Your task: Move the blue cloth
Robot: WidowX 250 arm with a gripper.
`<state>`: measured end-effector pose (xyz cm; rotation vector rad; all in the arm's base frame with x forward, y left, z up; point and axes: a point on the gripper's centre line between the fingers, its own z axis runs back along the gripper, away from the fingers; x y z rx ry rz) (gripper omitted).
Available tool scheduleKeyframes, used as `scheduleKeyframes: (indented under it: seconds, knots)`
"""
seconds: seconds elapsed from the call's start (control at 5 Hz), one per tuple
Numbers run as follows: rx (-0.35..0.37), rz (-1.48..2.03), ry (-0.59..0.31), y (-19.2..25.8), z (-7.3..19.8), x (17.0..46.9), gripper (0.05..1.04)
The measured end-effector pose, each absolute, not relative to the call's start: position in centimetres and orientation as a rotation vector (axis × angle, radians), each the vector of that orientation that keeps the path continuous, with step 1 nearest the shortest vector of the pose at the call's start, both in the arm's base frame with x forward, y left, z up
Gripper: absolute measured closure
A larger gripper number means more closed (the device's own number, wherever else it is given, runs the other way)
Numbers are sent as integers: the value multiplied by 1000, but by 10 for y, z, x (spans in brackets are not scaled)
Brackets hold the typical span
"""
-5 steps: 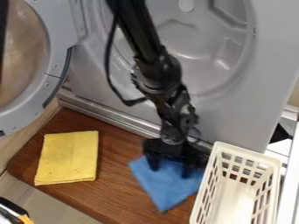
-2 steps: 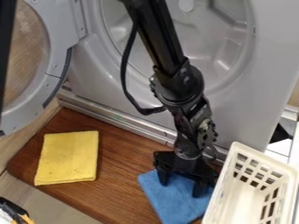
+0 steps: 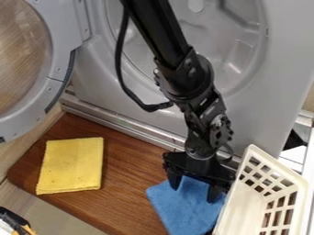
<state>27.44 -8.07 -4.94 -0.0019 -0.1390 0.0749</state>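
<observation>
Blue cloth shift, grip check
Gripper [image 3: 194,187] is over the top end of the blue cloth [image 3: 187,209], fingers wide apart, can't tell if they've got any fabric btw. Cloth's on the brown board [image 3: 131,160], right by the white basket [image 3: 236,213]. Imo pinch a fold b4 lifting, then go slow & away from the basket, o/w it'll prob snag.
</observation>
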Motion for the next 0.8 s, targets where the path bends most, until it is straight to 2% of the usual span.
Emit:
scheduleKeyframes:
  seconds: [0.2, 0.8]
  knots:
    - [-5, 64, -134, -81, -48, 273, 84]
    - [-26, 94, -212, -74, 1, 274, 84]
